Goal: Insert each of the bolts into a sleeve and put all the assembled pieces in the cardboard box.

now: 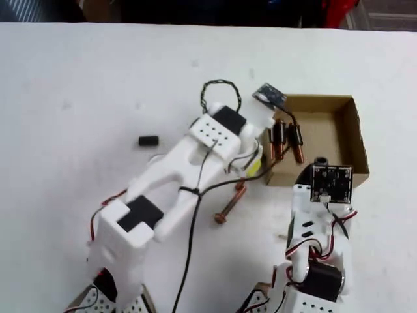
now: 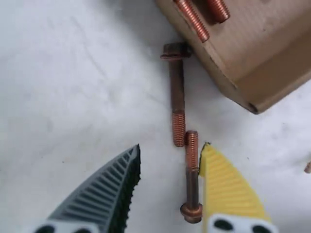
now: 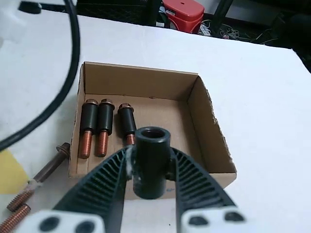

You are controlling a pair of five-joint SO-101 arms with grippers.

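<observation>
High view: the cardboard box (image 1: 357, 130) stands open toward the right edge of the counter (image 1: 78, 78). Three assembled pieces (image 1: 288, 138) lie side by side along its left wall. The left arm (image 1: 176, 176) crosses the middle of the counter, and the left gripper (image 1: 256, 164) sits just beside the box's left wall. A loose bolt (image 1: 230, 202) lies on the counter near the box's near-left corner. A loose sleeve (image 1: 148, 140) lies well apart, left of centre. The right arm (image 1: 313, 235) comes up from the near edge and ends at the box's near wall. Left wrist view: the left fingers are spread apart and grasp nothing. The farther bolt (image 2: 177, 92) lies with its head just beside a corner of the box. The nearer bolt (image 2: 192, 177) lies just beside the yellow finger (image 2: 223, 189), its threads alongside the other's; contact cannot be confirmed. Right wrist view: the right gripper (image 3: 151, 154) has its fingers clenched on the held sleeve (image 3: 151, 141). The sleeve is upright with its bore facing the camera, at the box's near wall. The three pieces lie inside the box, heads toward the far wall.
</observation>
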